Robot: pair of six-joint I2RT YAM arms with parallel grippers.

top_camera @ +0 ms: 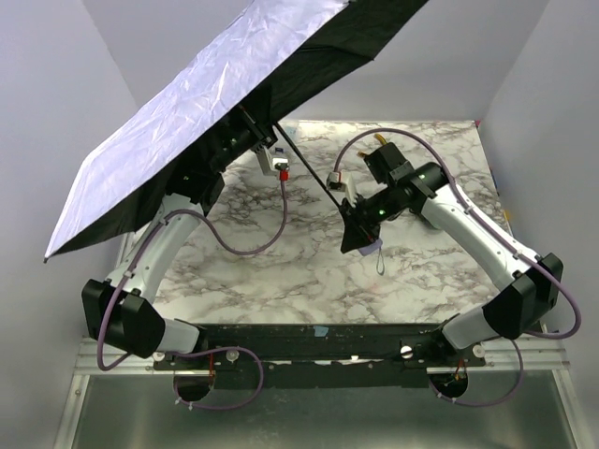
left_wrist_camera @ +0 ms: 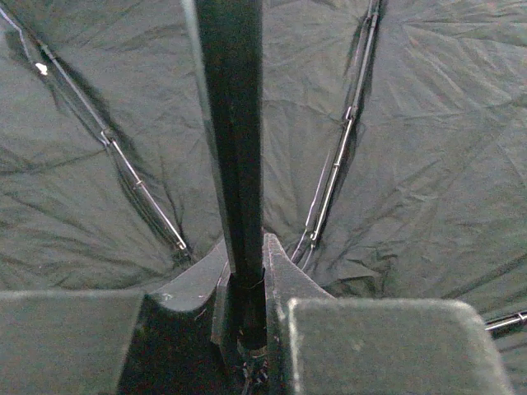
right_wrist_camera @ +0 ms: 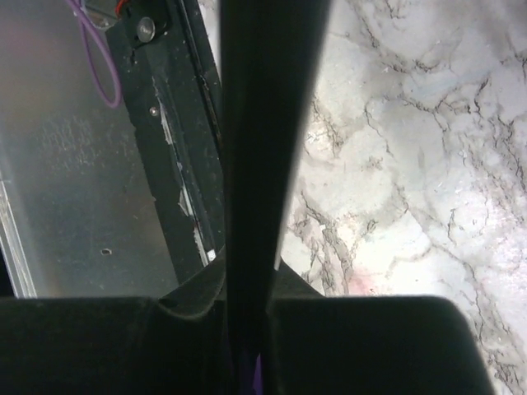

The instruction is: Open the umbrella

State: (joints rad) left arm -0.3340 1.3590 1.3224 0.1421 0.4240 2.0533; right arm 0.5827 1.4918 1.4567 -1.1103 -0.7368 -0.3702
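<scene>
Jaws of both grippers are closed on the shaft [top_camera: 314,175] of the umbrella [top_camera: 206,103].

Right gripper [right_wrist_camera: 247,288]: in the right wrist view the two fingers press against the shaft from either side, and no gap shows between finger and shaft. Directly below these jaws the small lavender handle [top_camera: 372,249] protrudes. A thin strap loop [top_camera: 381,266] hangs from it above the marble table [top_camera: 281,271]. Beyond the jaws in that view, the shaft runs across bare marble on one side. On the other side lie the black base rail [right_wrist_camera: 177,164] and a purple cable [right_wrist_camera: 99,58].

Left gripper [left_wrist_camera: 247,276]: the fingers clamp the shaft higher up, close beneath the canopy [left_wrist_camera: 428,164]. Ahead of these jaws the shaft runs straight to the black inner face of the canopy. Thin metal ribs [left_wrist_camera: 333,164] fan outward from both sides of the jaws along the fabric.

Between the two sets of jaws the shaft spans the air at a slant, clear of the table.

The umbrella is open. Its canopy spreads above and beyond the left jaws and is tilted, with the pale lavender outer face turned upward and toward the left. It leaves the left gripper and much of the left arm in sight of the overhead camera. The low edge hangs out past the left side of the table. The high edge runs out of the top of the overhead view.
</scene>
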